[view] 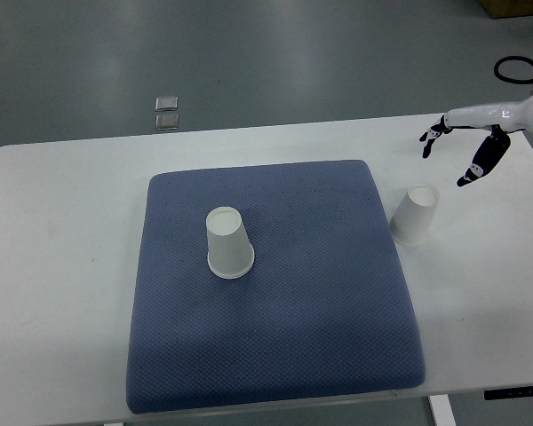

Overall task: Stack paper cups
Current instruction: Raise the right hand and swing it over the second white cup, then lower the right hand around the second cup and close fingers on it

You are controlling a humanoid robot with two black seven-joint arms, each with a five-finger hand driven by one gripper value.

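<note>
One white paper cup stands upside down on the blue mat, left of its middle. A second white paper cup stands upside down on the white table just off the mat's right edge. My right hand hovers above and to the right of that second cup, fingers spread and empty, apart from it. The left arm does not show.
The white table carries the mat. Its far edge runs along the top, its right edge lies near my right arm. Two small metal squares lie on the floor beyond the table. A black cable loop is at the top right.
</note>
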